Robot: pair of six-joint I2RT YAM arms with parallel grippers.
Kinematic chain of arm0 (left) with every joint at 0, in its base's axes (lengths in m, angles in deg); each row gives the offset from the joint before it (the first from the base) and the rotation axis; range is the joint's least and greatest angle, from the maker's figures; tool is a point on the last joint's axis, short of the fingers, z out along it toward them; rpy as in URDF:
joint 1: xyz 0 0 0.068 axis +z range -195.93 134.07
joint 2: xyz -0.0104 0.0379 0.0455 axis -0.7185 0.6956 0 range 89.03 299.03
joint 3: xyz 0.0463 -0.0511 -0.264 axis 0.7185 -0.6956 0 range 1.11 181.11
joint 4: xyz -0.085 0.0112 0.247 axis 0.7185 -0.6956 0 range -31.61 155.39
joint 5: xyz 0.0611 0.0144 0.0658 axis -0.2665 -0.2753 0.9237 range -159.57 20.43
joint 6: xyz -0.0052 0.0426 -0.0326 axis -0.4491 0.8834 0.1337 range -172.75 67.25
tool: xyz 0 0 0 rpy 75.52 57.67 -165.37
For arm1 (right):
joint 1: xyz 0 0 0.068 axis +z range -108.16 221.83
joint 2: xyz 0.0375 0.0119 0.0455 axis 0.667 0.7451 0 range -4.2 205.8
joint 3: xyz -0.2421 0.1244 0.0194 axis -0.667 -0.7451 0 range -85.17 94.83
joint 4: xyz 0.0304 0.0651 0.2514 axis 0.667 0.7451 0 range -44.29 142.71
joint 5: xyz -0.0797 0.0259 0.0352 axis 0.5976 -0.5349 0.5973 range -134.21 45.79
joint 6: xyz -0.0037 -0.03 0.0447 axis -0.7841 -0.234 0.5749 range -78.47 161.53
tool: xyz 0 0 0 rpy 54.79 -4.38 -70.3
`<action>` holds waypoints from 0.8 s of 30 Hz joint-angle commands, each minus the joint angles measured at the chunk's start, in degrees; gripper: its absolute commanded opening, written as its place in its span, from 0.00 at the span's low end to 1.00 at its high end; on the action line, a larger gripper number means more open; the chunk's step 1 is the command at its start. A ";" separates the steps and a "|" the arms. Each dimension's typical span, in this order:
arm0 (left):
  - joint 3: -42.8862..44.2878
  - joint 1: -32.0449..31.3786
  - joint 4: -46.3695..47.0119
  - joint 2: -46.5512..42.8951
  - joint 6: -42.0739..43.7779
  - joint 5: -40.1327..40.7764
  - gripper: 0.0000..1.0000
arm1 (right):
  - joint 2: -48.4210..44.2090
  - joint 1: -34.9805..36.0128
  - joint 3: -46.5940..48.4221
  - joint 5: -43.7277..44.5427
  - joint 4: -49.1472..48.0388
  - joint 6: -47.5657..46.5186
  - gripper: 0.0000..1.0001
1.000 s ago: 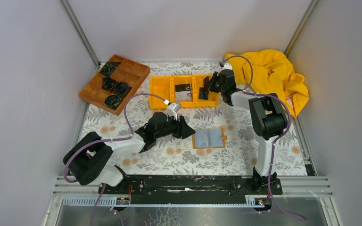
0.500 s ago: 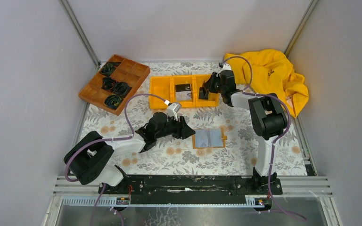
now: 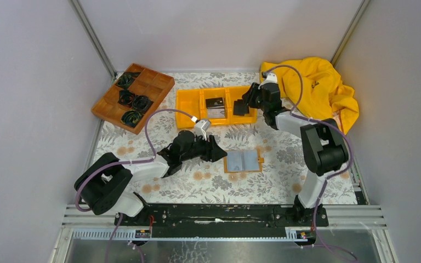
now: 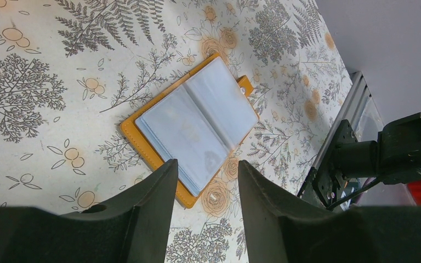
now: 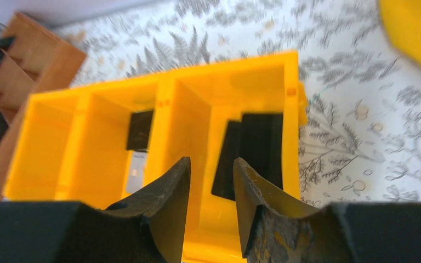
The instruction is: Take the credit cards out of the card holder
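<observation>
Left arm low over the surface (image 4: 38,126), my left pincer (image 4: 205,171) parted, empty, card holder (image 4: 197,121) lying open just past its tips. Farther out, right arm stretched, right pincer (image 5: 211,165) parted, empty, over black credit cards (image 5: 255,148) in the end compartment of the orange bin (image 5: 219,82).

Lighting: bright, even, diffuse, from overhead; floral-patterned tabletop (image 3: 214,183) lit alike to all four edges.
Shadows: soft, short, close under the arms.
Glare: faint pale sheen on the grey-blue pockets of the orange-tan folding card holder (image 4: 197,123).
Focus: top and left wrist views sharp; right wrist view soft, with the orange three-compartment plastic bin (image 5: 225,66) blurred and the yellow cloth (image 5: 416,33) at the tabletop's far-right corner smeared.
</observation>
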 commanded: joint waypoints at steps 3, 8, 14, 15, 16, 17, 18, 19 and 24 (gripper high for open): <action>0.58 0.06 2.27 -0.11 0.50 0.49 0.51 | -13.73 0.01 -2.00 0.99 -1.63 -2.78 0.42; 0.56 0.16 2.35 0.23 0.23 2.00 0.52 | -22.66 1.47 -9.51 -0.63 2.35 -0.69 0.40; 0.57 0.14 3.06 1.42 -1.30 2.37 0.24 | -32.88 2.51 -29.55 -0.85 -0.21 4.10 0.00; 0.58 0.17 3.72 1.64 -1.41 1.39 0.07 | -34.28 3.40 -32.13 -1.02 -0.37 4.13 0.00; 0.55 0.17 4.10 2.00 -1.43 0.32 0.00 | -35.63 4.56 -34.05 -0.88 -0.48 3.88 0.00; 0.69 0.14 4.64 2.50 -1.35 -1.26 0.00 | -36.68 5.70 -35.14 -1.42 -0.37 3.96 0.00; 0.98 0.12 4.94 3.25 -1.34 -2.81 0.00 | -37.56 6.53 -35.54 -4.39 0.10 4.21 0.00; 1.39 0.18 4.94 3.92 -1.34 -3.73 0.00 | -38.07 7.63 -35.39 -5.63 1.12 4.25 0.00; 2.70 0.13 4.39 6.90 -1.17 -4.90 0.00 | -40.87 12.48 -35.54 0.08 9.40 1.64 0.18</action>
